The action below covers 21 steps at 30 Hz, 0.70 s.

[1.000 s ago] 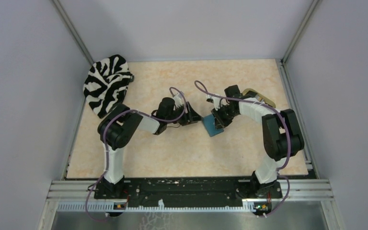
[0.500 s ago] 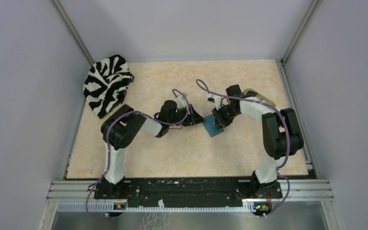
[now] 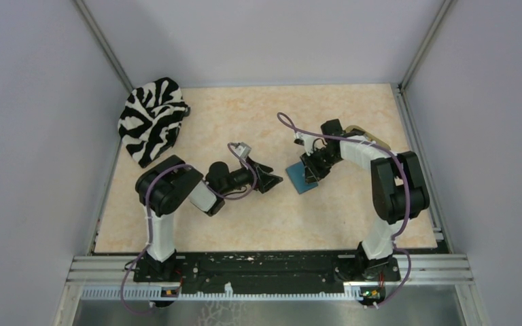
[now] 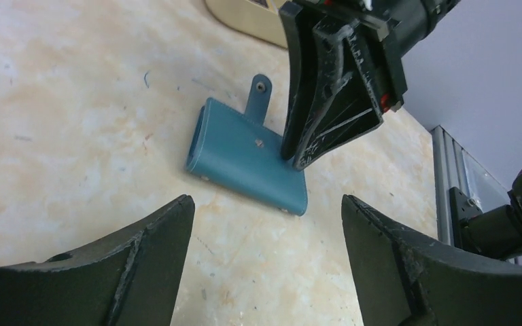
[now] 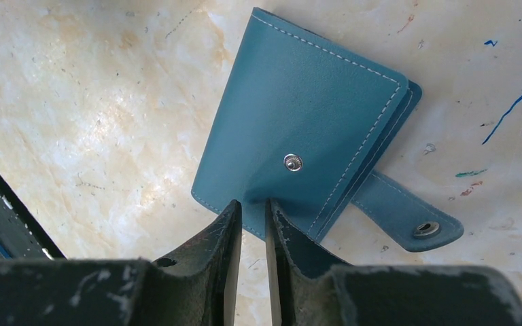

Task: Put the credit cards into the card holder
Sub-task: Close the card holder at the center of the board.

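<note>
The left gripper (image 4: 265, 202) has backed off, jaws spread. The right gripper (image 5: 253, 207), nearly closed, touches the card holder (image 5: 299, 115), grip unclear. Unsnapped, it could spring open.

Teal card holder (image 5: 299, 115), folded, unsnapped, flat

One teal card holder (image 3: 302, 178), one zebra-striped cloth (image 3: 151, 117), one beige tray (image 3: 374, 139), and two robot arms (image 3: 170, 197).

Card holder (image 3: 300, 180) lies flat on the surface (image 3: 245, 227), a bit right of centre. Right gripper (image 3: 310, 171) is at its far-right side, left gripper (image 3: 276, 181) just off its left. Cloth (image 3: 149, 119) is in the far-left corner, tray (image 3: 375, 140) by the right edge, behind the right arm.
</note>
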Tool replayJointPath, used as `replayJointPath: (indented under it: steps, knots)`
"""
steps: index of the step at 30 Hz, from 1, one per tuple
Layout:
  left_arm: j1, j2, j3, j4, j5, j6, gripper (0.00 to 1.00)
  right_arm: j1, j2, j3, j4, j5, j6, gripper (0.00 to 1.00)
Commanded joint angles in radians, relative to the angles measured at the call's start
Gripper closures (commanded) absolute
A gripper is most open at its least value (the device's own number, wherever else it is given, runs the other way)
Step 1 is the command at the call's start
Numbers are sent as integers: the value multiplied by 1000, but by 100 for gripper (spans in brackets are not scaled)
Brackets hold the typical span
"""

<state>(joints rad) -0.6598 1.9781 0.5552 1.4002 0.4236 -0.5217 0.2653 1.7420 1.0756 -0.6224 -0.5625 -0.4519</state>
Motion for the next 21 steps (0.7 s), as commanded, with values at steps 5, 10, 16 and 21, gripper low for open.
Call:
replayJointPath:
  steps: [5, 10, 16, 21]
  knots:
    - [16, 108, 103, 156, 154, 69, 19, -5, 15, 17, -20, 2, -35, 80]
    - [16, 143, 202, -23, 162, 103, 21, -5, 14, 21, -25, -7, -35, 80]
    - [14, 187, 304, -201, 151, 81, 28, -4, 10, 24, -29, -16, -36, 79]
    - [11, 201, 367, -339, 109, 69, 35, -4, 3, 23, -31, -29, -39, 80]
